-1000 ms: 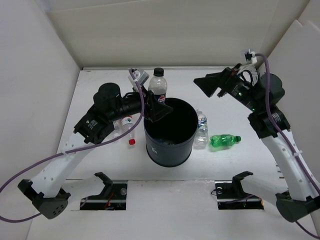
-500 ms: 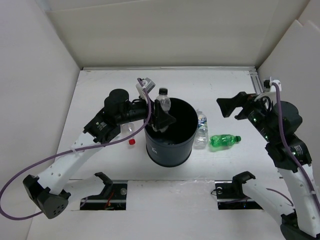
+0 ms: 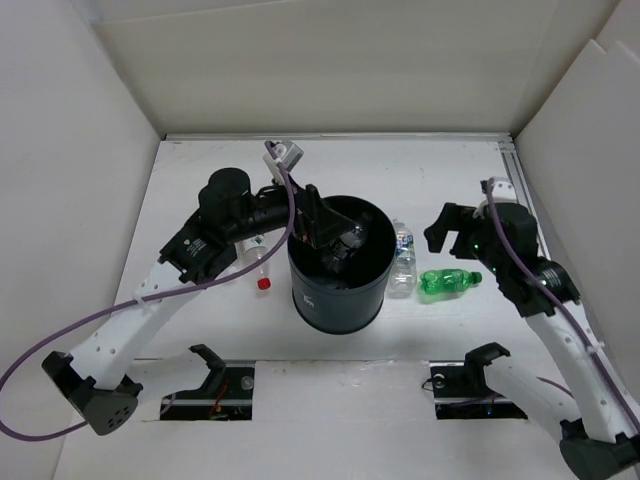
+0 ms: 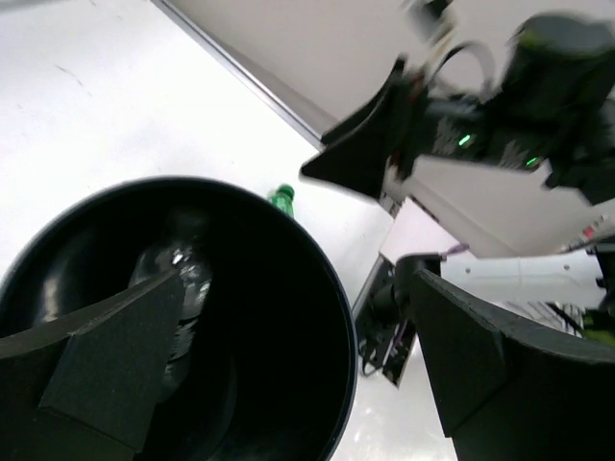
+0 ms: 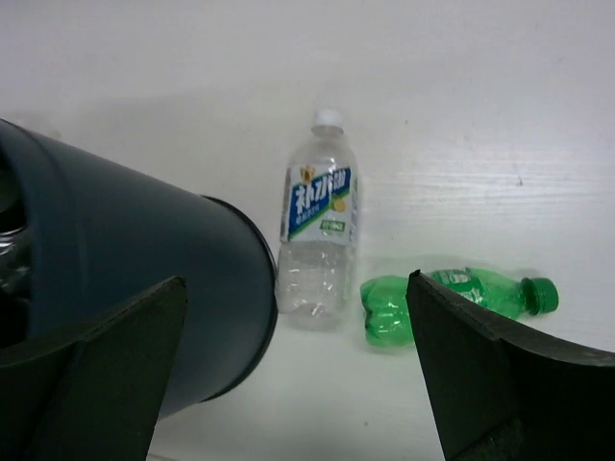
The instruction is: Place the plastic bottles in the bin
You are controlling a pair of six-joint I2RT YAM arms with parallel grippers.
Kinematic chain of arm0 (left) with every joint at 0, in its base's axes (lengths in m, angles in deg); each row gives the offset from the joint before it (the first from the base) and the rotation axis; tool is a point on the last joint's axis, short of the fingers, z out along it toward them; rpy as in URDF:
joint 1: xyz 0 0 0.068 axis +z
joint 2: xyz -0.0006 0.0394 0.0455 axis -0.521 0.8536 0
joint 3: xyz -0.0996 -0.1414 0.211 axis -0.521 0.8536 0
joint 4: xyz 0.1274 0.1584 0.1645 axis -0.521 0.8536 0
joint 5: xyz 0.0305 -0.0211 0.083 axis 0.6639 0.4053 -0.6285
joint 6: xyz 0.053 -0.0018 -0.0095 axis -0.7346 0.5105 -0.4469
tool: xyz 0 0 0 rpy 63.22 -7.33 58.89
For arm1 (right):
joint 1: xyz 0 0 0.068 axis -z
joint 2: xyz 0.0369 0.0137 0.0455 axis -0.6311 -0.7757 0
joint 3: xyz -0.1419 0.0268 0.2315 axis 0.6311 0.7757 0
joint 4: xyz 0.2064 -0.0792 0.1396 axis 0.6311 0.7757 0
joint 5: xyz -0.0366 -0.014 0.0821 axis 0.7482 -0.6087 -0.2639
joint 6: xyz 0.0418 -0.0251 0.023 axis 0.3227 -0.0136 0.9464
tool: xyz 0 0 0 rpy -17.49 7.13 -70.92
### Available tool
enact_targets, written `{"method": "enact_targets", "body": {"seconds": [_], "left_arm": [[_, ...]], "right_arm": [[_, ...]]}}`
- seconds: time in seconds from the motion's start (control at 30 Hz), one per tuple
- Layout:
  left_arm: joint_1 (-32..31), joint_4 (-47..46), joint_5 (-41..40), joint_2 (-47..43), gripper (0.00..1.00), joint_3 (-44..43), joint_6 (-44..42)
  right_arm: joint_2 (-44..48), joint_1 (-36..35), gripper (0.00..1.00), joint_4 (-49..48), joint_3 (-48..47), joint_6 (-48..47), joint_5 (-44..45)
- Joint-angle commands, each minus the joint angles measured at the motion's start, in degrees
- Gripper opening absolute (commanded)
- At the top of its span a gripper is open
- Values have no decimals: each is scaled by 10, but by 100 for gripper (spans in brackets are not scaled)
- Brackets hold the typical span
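Hovering with right gripper point(image 5: 298, 370) spread wide near green bottle point(image 5: 452, 300), probably light, slick, crushable, favouring mid-body grip.

This is a robotics lab test cell. A white bench point(image 3: 430, 165) is boxed in by plain white panels point(image 3: 330, 80) at the back and both sides. Two black-and-white arms point(image 3: 130, 325) are bolted along the lower edge of the frame. Purple cables point(image 3: 70, 328) loop off them, and black brackets point(image 3: 208, 358) sit beside their bases.

Clear bottle point(image 3: 402, 262) and bin point(image 3: 335, 305) crowd the green bottle point(image 3: 447, 282)'s left; right lies open.
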Motion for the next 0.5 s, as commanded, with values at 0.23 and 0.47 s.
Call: {"method": "enact_targets", "body": {"seconds": [0.23,0.47], "left_arm": [[0,76,-206,-75,100,-54,50],[0,119,-255,-130,100,-54,50]], "right_arm": [[-194,10,100,-121,32,12,-22],[-382,10,99,-167,-33,12,-45]]}}
